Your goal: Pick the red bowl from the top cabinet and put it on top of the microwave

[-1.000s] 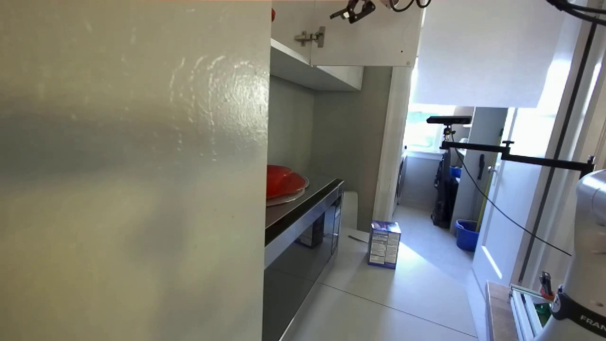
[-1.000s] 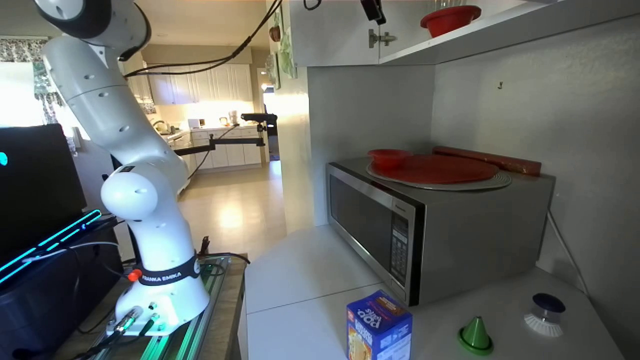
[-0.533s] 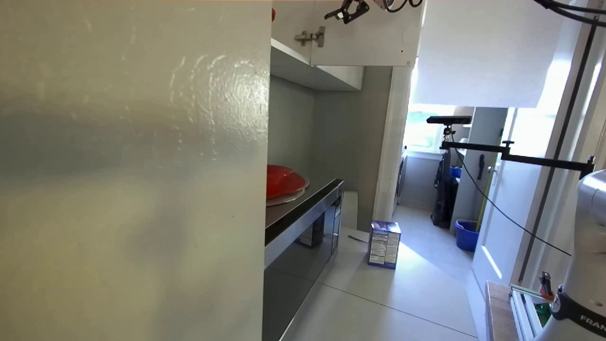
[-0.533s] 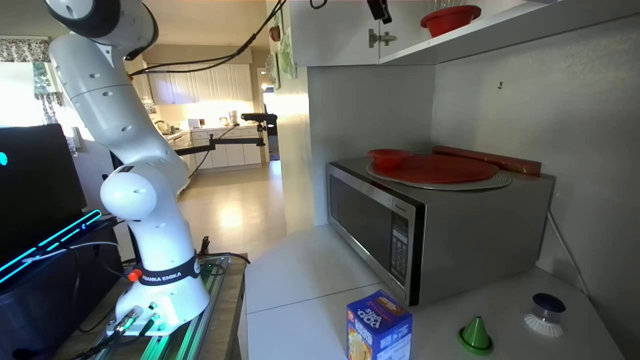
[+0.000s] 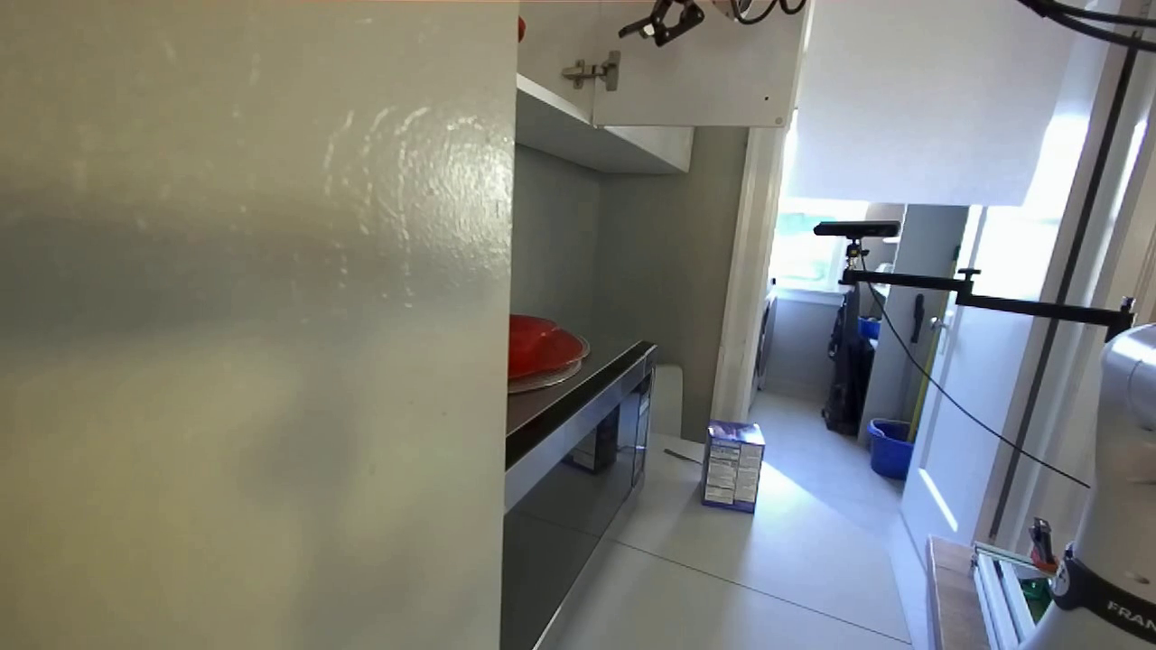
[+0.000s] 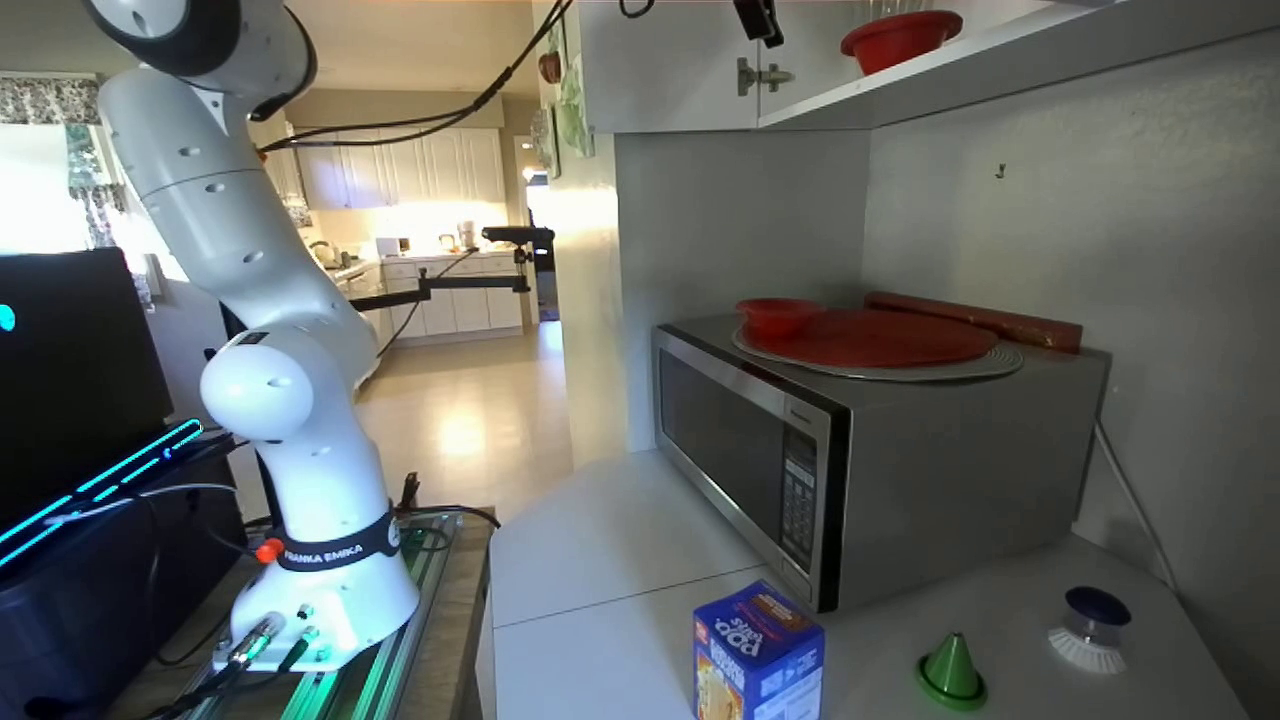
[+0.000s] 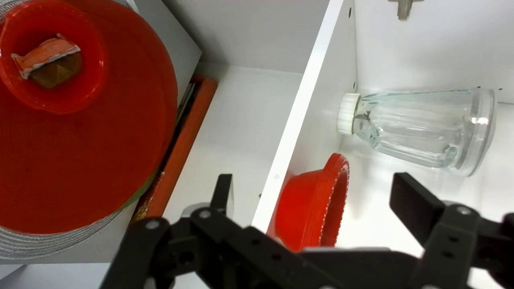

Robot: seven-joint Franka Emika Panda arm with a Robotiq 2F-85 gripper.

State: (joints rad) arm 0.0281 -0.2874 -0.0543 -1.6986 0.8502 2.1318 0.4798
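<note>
The red bowl point(image 6: 900, 42) sits on the shelf of the open top cabinet point(image 6: 680, 70). In the wrist view the red bowl point(image 7: 301, 204) shows side-on near the shelf's white front edge; its lower part is hidden by my gripper. My gripper point(image 7: 313, 186) is open and empty, its fingers apart to either side of the bowl in that view, not touching it. In both exterior views only the gripper's tip point(image 6: 758, 22) point(image 5: 664, 23) shows, at the top by the cabinet door, short of the bowl. The microwave point(image 6: 970, 460) stands on the counter below.
A second red bowl point(image 6: 778, 318) and a red round lid point(image 6: 890, 338) lie on the microwave, with a long red box point(image 6: 975, 320) behind. A glass jar point(image 7: 421, 124) stands beside the bowl in the cabinet. A blue box point(image 6: 758, 650), green cone point(image 6: 952, 672) and brush point(image 6: 1090, 630) stand on the counter.
In the first half second the arm and gripper moved slightly toward the cabinet shelf. Since then they have stayed still. The bowl has not moved.
</note>
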